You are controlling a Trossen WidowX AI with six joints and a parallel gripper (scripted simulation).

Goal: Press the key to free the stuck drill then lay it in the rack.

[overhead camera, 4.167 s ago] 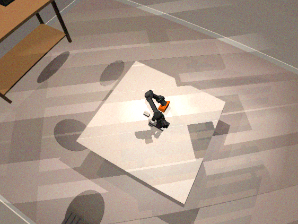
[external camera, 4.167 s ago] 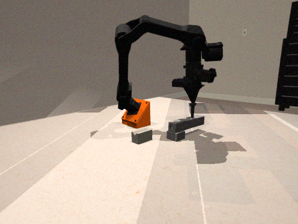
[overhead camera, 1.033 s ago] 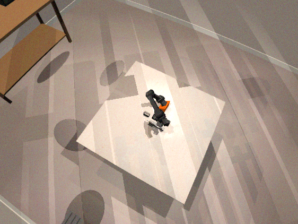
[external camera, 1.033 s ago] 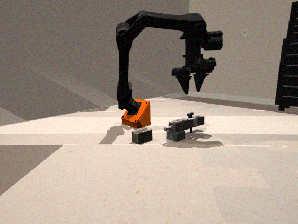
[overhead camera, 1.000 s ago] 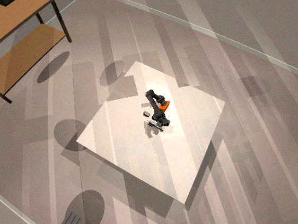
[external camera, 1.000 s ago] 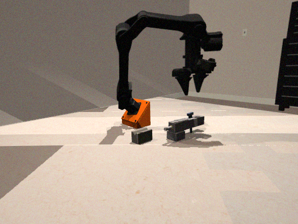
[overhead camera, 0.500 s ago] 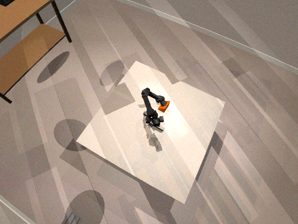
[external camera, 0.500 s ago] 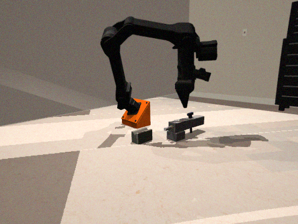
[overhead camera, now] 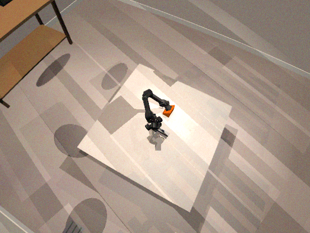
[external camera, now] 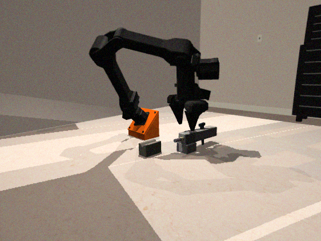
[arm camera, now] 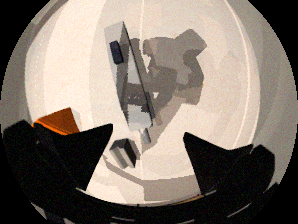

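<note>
The long grey holder (external camera: 208,133) (arm camera: 114,34) lies level on a small grey block (external camera: 191,148). The black key (external camera: 201,125) (arm camera: 116,52) stands on its top, and a thin pin shows below the holder. The drill (external camera: 178,140) (arm camera: 145,135) is a short grey cylinder sticking out of the holder's end. The rack (external camera: 150,148) (arm camera: 124,152) is a dark block with a pale grooved top, standing apart from that end and holding nothing. My gripper (external camera: 186,127) (arm camera: 149,132) is open and empty, pointing down above the drill end of the holder.
The arm's orange wedge base (overhead camera: 169,111) (external camera: 152,128) (arm camera: 62,120) stands behind the rack in the exterior view. All stand on a pale table top (overhead camera: 176,165). A wooden shelf unit (overhead camera: 30,49) stands far off at the upper left of the top view.
</note>
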